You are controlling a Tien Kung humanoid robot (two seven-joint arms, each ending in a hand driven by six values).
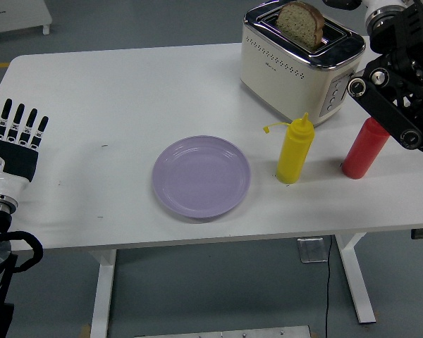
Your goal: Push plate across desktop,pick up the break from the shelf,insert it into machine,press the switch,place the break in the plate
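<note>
- Slice of brown bread [300, 21] stands upright in the slot of the cream, chrome-topped toaster [296, 67], its rounded upper part showing above the slot. Nothing holds it.
- Toaster sits at the far right of the white table [113, 91], its control end facing the right arm.
- Round lilac plate [201, 176], nothing on it, lies near the middle of the table, toward the near edge, well apart from the toaster.
- Yellow squeeze bottle with a pointed nozzle [295, 150] stands upright just right of the plate, in front of the toaster.
- Red squeeze bottle [364, 148] stands upright further right, partly behind the black right arm [402, 84].
- Right arm reaches up past the toaster's right end; its hand is cut off by the top edge, so whether the fingers are apart or together cannot be told.
- Left hand [17, 144] rests at the table's left edge, fingers straight, side by side, pointing away, holding nothing.
</note>
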